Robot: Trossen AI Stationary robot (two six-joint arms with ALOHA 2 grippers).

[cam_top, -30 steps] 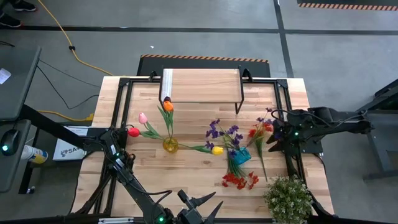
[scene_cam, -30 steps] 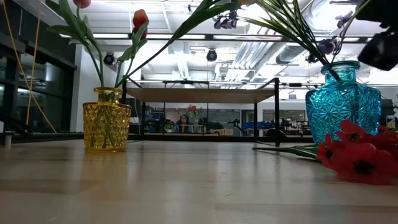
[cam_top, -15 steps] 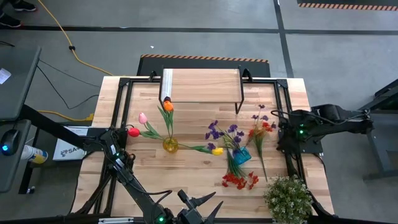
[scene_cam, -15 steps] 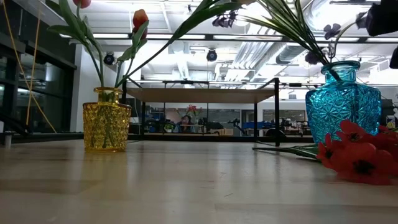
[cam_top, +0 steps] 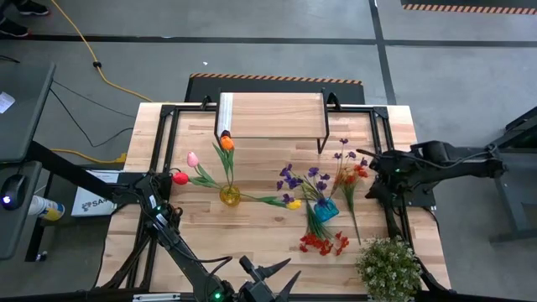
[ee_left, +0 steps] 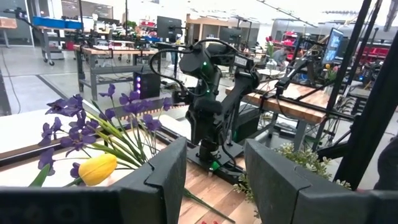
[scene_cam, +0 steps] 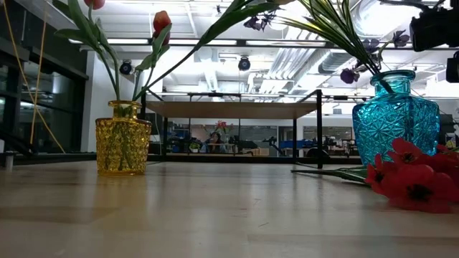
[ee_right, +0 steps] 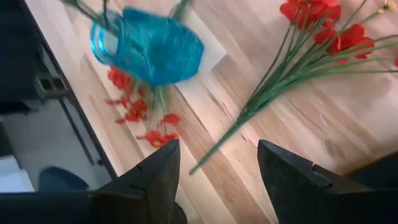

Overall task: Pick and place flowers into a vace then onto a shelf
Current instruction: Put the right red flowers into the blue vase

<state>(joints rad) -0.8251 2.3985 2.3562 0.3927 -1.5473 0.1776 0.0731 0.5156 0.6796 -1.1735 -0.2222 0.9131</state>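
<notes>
high view: my right claw (cam_top: 367, 174) hovers over the right edge of the bench (cam_top: 260, 243), fingers apart and holding nothing; the right wrist view shows bare wood between the two dark fingers (ee_right: 149, 180). a second ago this claw sat against the red spray (cam_top: 346, 180); since then it drew back toward the bench edge and has now come forward again, a little farther up the bench than before. the red spray now lies free on the bench just right of the blue vase (cam_top: 325, 210), its stem running down toward the potted plant (cam_top: 388, 267). the purple sprays (cam_top: 302, 178) stand in the blue vase, and one purple bloom (cam_top: 343, 143) now shows farther up than a second ago. a second red bunch (cam_top: 321, 243) lies on the bench below the blue vase, unchanged.

my left claw (cam_top: 267, 281) waits at the near edge of the bench, fingers apart, empty, unmoved.

the yellow vase (cam_top: 230, 195) holds the pink tulip (cam_top: 192, 158), red tulip (cam_top: 179, 178), orange tulip (cam_top: 227, 143) and yellow tulip (cam_top: 293, 202), as before. the shelf (cam_top: 273, 116) stands at the far side of the bench with nothing on its plank.
</notes>
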